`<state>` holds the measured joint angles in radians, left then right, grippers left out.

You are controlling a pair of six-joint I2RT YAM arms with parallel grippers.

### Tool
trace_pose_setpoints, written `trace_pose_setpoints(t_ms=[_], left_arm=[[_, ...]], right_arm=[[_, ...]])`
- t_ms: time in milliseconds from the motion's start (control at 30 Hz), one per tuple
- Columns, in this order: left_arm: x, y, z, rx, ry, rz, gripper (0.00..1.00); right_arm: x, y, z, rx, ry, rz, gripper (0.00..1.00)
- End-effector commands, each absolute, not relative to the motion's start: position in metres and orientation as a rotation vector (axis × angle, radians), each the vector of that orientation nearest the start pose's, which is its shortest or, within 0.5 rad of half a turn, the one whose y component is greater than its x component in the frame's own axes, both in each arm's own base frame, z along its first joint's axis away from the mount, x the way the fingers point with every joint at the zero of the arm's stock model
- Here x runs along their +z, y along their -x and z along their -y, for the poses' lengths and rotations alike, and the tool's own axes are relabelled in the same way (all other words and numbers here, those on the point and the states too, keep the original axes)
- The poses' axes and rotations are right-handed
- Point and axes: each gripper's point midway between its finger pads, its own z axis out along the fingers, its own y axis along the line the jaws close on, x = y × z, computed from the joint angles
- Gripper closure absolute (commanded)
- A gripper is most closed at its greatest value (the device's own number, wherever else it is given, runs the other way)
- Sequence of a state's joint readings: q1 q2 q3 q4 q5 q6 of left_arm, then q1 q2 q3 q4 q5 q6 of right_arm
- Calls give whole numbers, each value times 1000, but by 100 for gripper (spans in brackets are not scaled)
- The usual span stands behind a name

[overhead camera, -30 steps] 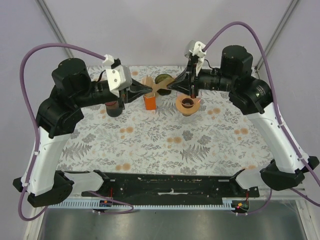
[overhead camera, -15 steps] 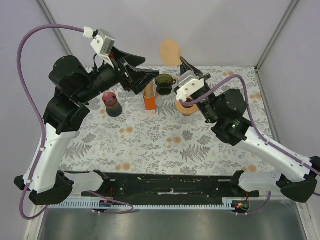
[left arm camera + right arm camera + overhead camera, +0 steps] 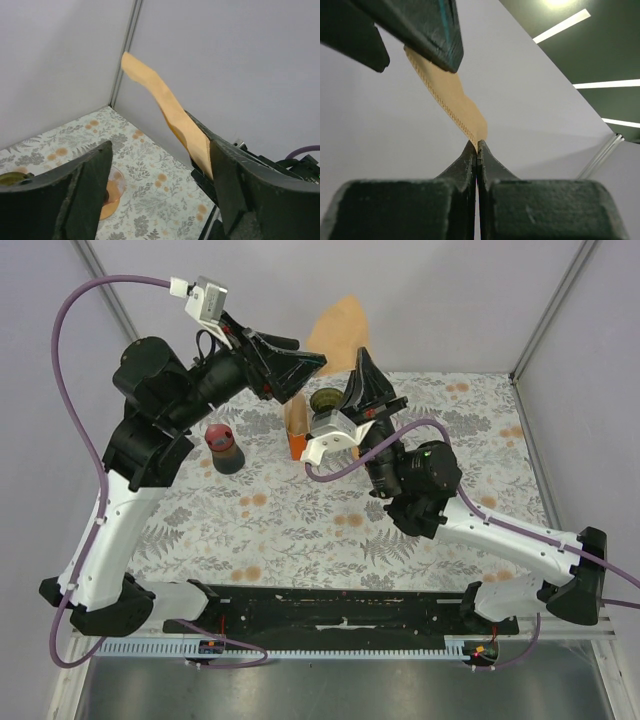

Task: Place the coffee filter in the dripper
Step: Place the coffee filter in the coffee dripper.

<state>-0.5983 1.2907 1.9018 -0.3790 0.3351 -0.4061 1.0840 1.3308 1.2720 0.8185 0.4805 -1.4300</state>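
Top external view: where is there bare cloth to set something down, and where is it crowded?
Free: the wide near band of cloth between the jar and the base rail; also the far right corner beyond the right arm. Crowded: the far row, where jar, orange box and dark cup stand under the left hand and right hand.

Pale lilac-grey walls (image 3: 450,290) enclose the desk (image 3: 300,530) on three sides, joined by slim metal corner posts (image 3: 553,302); a grey-and-orange floral cloth (image 3: 490,430) covers the desk; overhead, bright strip lights (image 3: 560,26) cross a dark ceiling (image 3: 600,55).
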Motion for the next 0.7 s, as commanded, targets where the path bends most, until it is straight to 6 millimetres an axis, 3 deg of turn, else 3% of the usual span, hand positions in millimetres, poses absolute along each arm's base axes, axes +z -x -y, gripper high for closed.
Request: trace_pose_setpoints(t_ms=[0, 67, 167, 200, 267, 433, 467, 533, 633, 667], left_arm=[[584, -250, 257, -1098, -389, -1339, 21], [586, -249, 261, -1107, -419, -1321, 36], [590, -240, 266, -1136, -480, -1283, 65], [589, -234, 269, -1145, -529, -1260, 82], [585, -234, 269, -1137, -547, -1261, 98], [575, -230, 266, -1087, -599, -1267, 98], [572, -231, 265, -1066, -609, -1276, 98], [564, -234, 260, -989, -639, -1281, 98], [559, -240, 251, -837, -708, -1254, 98], [557, -240, 248, -795, -739, -1241, 98]], right_arm=[[579, -257, -248, -553, 534, -634, 100], [576, -255, -253, -548, 558, -625, 100], [571, -256, -261, -545, 589, -624, 100], [570, -258, -264, -551, 594, -631, 100], [567, -260, -268, -551, 604, -635, 100], [558, -267, -277, -470, 677, -699, 97], [551, -270, -283, -443, 726, -726, 87], [541, -273, -289, -378, 804, -768, 50], [527, -267, -290, -195, 910, -843, 13], [524, -263, -289, -116, 948, -854, 5]])
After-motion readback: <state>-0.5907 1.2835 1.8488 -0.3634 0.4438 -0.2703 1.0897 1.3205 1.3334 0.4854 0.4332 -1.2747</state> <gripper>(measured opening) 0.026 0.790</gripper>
